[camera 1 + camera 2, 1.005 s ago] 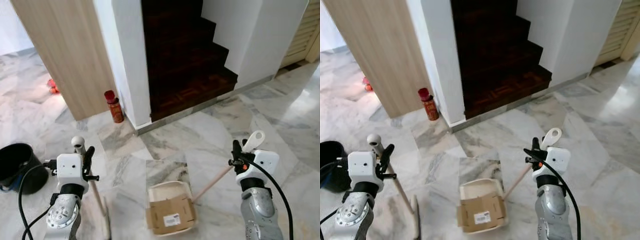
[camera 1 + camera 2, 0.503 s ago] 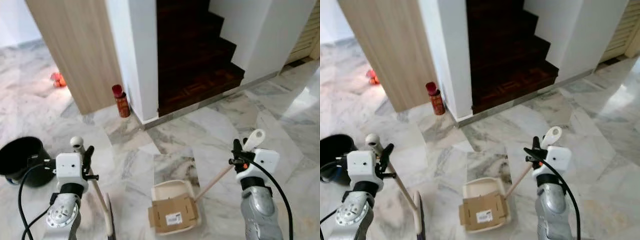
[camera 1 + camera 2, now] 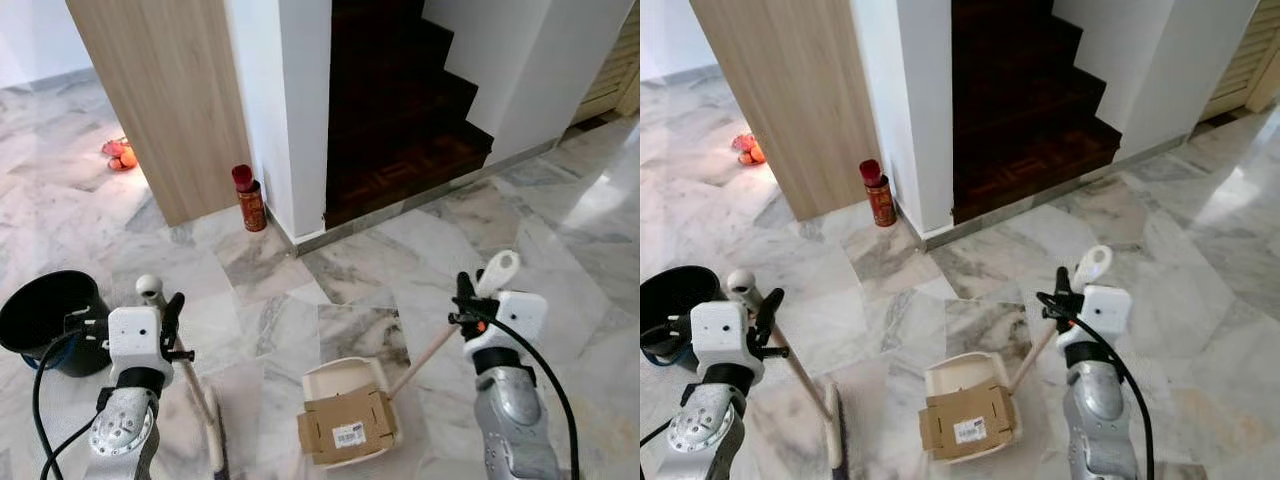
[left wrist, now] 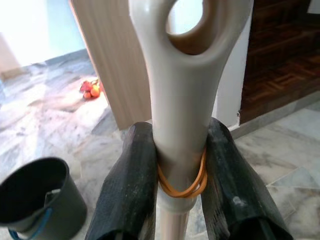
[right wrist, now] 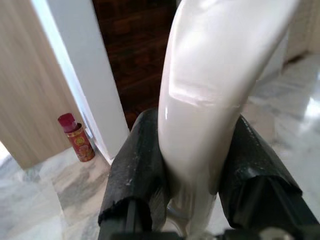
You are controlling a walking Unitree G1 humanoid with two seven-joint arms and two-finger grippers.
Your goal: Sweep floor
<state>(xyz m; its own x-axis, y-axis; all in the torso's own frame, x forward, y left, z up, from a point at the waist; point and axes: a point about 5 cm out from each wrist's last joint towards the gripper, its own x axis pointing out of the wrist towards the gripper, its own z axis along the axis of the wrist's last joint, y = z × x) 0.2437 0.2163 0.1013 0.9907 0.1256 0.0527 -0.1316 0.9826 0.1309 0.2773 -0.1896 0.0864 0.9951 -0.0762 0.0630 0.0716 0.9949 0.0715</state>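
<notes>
- While the left gripper (image 4: 180,170) clamps both black fingers (image 4: 131,185) on the cream broom handle (image 3: 185,375), an orange rubber band (image 4: 181,182) circles that handle right between them; the handle's end has a hanging hole in it.
- From this gripper the handle runs down to the dark broom head (image 3: 832,440), which rests on the marble floor (image 3: 560,220) just left of the dustpan.
- With its fingers (image 5: 140,165) closed tight on the pale dustpan handle (image 3: 440,345), the right gripper (image 5: 192,170) holds it near the looped top end (image 3: 497,272).
- That handle runs down and to the left to the cream dustpan (image 3: 345,408), which sits on the floor between the two arms.
- Lying across the near half of the dustpan is a flattened piece of brown cardboard (image 3: 348,428) with a white label.
- Beside the left arm, on its outer side, stands a black bucket (image 3: 45,320) with a blue handle.
- Further ahead, a red and gold can (image 3: 250,198) stands at the foot of the white wall corner (image 3: 290,110), next to a light wood panel (image 3: 160,90).
- Beyond the corner, dark wooden stairs (image 3: 400,110) climb away.
- Far off to the left, small red and orange objects (image 3: 120,153) lie on the floor; what they are cannot be made out.
</notes>
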